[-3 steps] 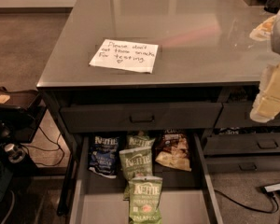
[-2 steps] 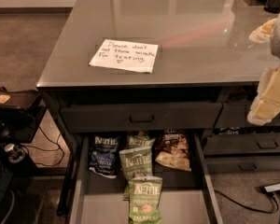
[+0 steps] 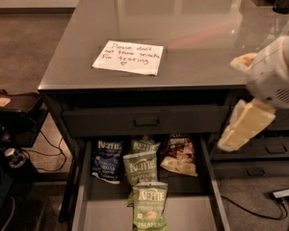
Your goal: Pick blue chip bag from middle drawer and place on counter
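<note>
The blue chip bag (image 3: 106,160) lies at the back left of the open middle drawer (image 3: 82,196), with its white "Kettle" lettering facing up. The counter (image 3: 192,37) stretches above the drawer and bears a white handwritten note (image 3: 128,57). My gripper (image 3: 245,125) hangs at the right, in front of the counter's edge. It is above and to the right of the drawer, well away from the blue bag and holding nothing that I can see.
Three green Kettle bags (image 3: 141,168) lie down the middle of the drawer and a brown chip bag (image 3: 179,156) lies at its back right. A shut drawer front with a handle (image 3: 145,121) sits above. More drawer fronts (image 3: 274,148) are at the right. Cables and dark gear (image 3: 9,143) are at the left.
My gripper has moved left and down, closer to the drawer's right side. The bags and the drawer have not moved.
</note>
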Motion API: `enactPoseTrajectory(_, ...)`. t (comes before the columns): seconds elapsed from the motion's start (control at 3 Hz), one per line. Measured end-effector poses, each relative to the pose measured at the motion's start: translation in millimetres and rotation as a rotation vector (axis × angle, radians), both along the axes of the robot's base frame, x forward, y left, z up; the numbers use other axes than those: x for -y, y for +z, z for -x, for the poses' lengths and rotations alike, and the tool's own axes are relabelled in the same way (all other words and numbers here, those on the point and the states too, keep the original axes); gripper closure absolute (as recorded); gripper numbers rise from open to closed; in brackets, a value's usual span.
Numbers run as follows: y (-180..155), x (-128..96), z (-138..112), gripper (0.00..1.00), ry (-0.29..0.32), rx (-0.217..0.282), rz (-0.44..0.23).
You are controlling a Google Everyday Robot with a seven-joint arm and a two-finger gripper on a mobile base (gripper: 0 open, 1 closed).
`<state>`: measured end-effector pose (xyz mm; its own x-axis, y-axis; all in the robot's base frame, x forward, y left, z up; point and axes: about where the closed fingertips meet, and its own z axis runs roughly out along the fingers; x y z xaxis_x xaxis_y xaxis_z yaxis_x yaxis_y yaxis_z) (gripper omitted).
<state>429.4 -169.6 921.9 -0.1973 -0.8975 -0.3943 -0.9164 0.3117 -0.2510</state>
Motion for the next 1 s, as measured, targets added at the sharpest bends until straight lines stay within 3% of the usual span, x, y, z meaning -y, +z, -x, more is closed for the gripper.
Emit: enactPoseTrajectory(1.0,-152,-102,-2,0.0,0.056,-0.027,-0.269)
